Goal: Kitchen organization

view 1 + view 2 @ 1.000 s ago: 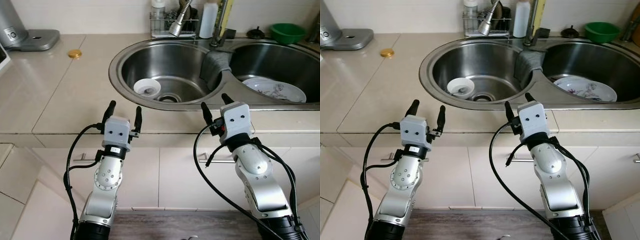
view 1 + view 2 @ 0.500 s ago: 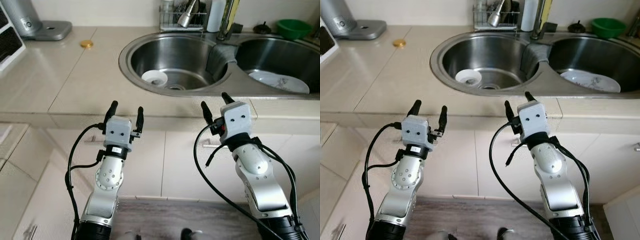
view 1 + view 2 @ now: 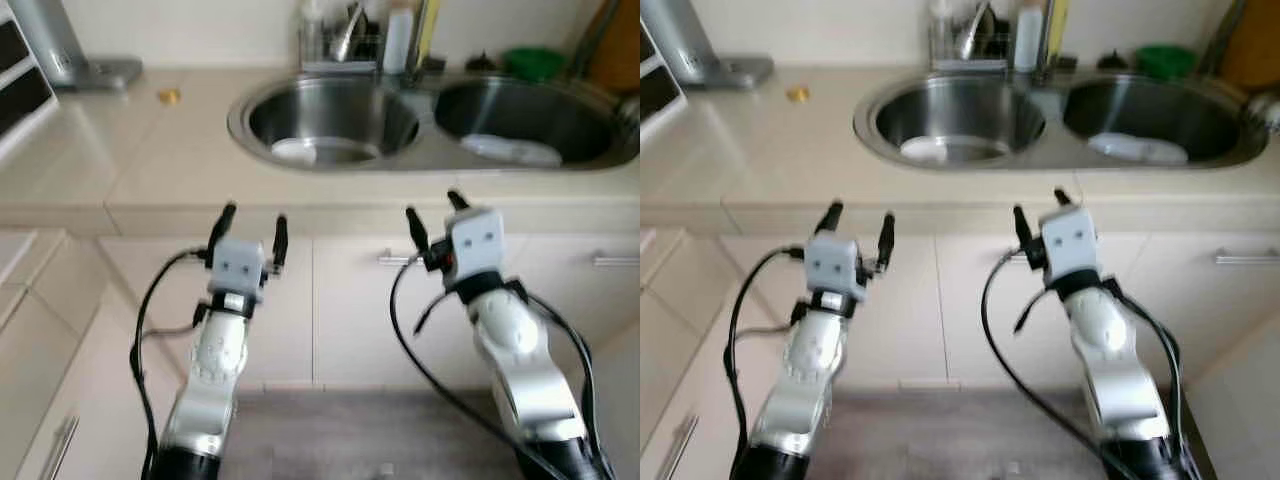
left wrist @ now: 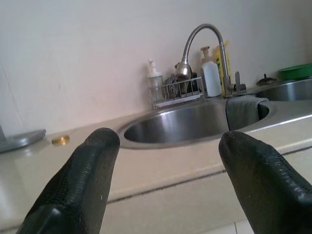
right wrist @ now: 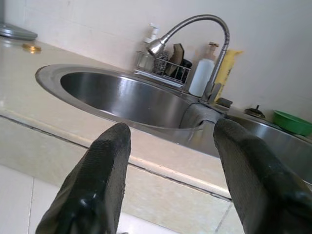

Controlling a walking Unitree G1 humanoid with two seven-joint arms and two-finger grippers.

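A steel double sink (image 3: 335, 92) is set in the beige counter (image 3: 140, 140). In its left basin lies a white bowl (image 3: 293, 150); a white plate (image 3: 510, 150) lies in the right basin. A grey cloth (image 4: 242, 109) hangs over the divider under the faucet (image 4: 195, 39). My left gripper (image 3: 254, 214) and right gripper (image 3: 431, 204) are both open and hold nothing. They are raised in front of the cabinet doors, short of the counter's front edge. The head views are blurred.
A wire rack with bottles (image 3: 345, 45) stands behind the sink, with a green bowl (image 3: 533, 62) at the back right. At the back left are a small gold lid (image 3: 168, 96) and a silver appliance base (image 3: 90, 72). Cabinet handles (image 3: 395, 258) stick out below the counter.
The whole picture has shifted and blurred: the camera has drawn back, so the sink looks smaller and farther off. Both arms keep the same pose, grippers open.
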